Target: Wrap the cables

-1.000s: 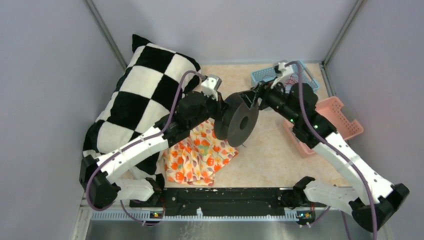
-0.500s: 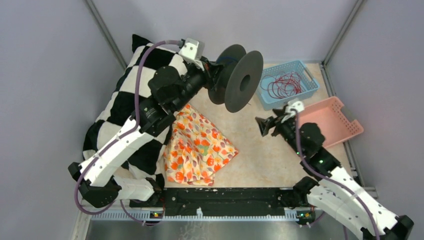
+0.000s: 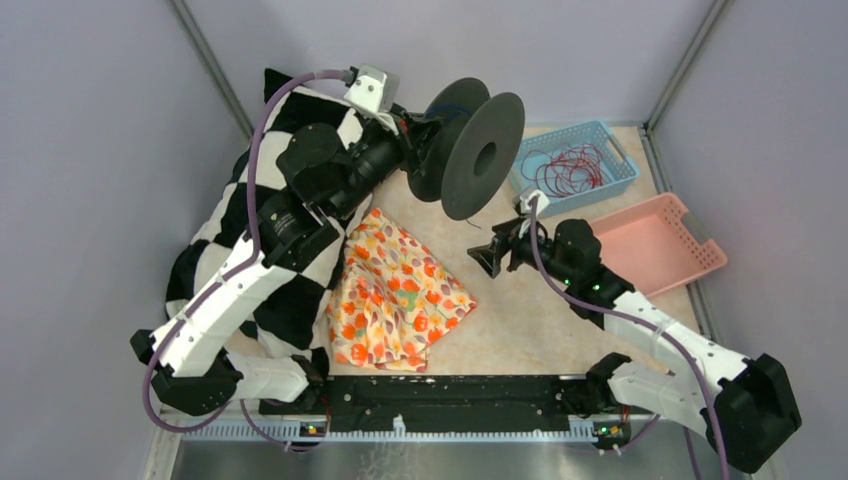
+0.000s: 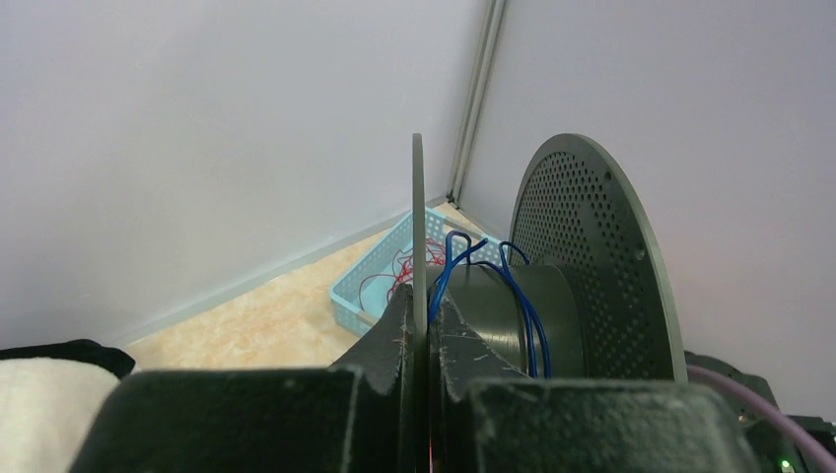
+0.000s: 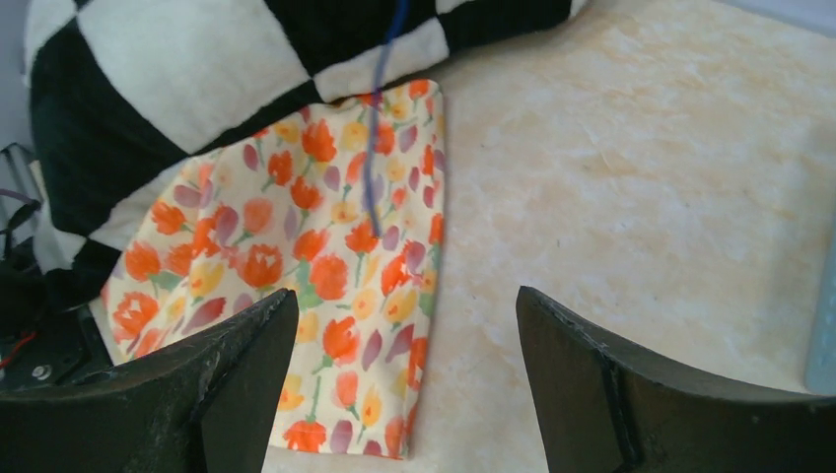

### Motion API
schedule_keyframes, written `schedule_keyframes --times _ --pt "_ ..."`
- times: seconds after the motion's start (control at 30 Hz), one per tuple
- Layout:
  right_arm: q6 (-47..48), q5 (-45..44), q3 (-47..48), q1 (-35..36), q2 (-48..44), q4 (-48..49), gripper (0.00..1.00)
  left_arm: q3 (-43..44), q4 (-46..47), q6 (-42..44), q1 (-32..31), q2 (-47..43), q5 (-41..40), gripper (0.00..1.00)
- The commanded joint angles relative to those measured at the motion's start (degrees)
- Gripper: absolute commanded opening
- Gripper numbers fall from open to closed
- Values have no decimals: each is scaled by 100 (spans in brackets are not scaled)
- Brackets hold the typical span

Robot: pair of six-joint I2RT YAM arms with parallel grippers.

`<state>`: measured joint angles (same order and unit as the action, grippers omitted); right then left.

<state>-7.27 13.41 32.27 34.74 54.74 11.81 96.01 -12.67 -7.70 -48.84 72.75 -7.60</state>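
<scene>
Grey perforated spool (image 3: pixel 470 150) sat pinched by one flange rim between my left fingers (image 4: pixel 386 340). It was held off the worktop (image 3: pixel 540 310), close to the back wall and just beside the blue basket (image 3: pixel 560 133). Blue cable (image 5: pixel 371 168) looped loosely round the hub, with one strand dangling over the floral cloth (image 5: pixel 296 266), blurred in the right wrist view. Red cables (image 3: pixel 570 170) lay coiled inside the blue basket. My right fingers (image 5: pixel 227 394) were spread wide, holding nothing, above the worktop by the cloth's right edge. A broad stretch of worktop showed between that edge and the pink basket (image 3: pixel 655 240). Checkered pillow (image 3: pixel 250 220) crowded the left wall.
</scene>
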Motion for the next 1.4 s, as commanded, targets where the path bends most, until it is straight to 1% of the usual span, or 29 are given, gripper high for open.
schedule_keyframes --times 0.0,0.13,0.4,0.57,0.67,0.77,0.8,0.87,0.9,0.93,0.97,1.0,1.1,1.2,1.27,1.37 --pt "-161 988 462 -87 73 594 81 229 499 -7 -3 -285 63 0" --pt "-371 1024 489 -83 147 820 81 129 575 -38 -3 -337 140 0" --pt "-478 574 616 -92 423 1087 80 59 658 -47 -3 -367 247 0" --pt "-582 569 693 -86 514 1225 78 52 662 -55 -3 -373 276 0" --pt "-620 643 739 -91 595 1261 74 22 682 -84 -7 -383 313 0" --pt "-603 716 783 -90 657 1253 66 -34 729 -108 -3 -404 358 0" --pt "-586 704 793 -95 666 1247 58 -52 742 -116 -3 -412 378 0" --pt "-566 690 798 -90 678 1228 40 -72 746 -134 -3 -427 398 0" --pt "-553 677 798 -88 677 1216 29 -73 740 -135 -3 -428 399 0" --pt "-538 654 810 -90 678 1198 17 -73 747 -135 -3 -433 399 0" --pt "-519 634 812 -86 664 1185 2 -80 748 -135 -3 -437 399 0" --pt "-513 603 808 -85 649 1172 0 -81 740 -135 -3 -437 391 0" --pt "-519 615 814 -87 589 1068 0 -111 754 -136 -7 -424 237 0" --pt "-521 872 832 -88 421 715 0 -227 812 -120 -3 -413 -83 0" --pt "-501 1082 845 -57 265 373 0 -548 1110 -42 -3 -487 -301 0" --pt "-249 1036 972 295 -14 -397 0 -1167 1642 120 -7 -566 -722 0"
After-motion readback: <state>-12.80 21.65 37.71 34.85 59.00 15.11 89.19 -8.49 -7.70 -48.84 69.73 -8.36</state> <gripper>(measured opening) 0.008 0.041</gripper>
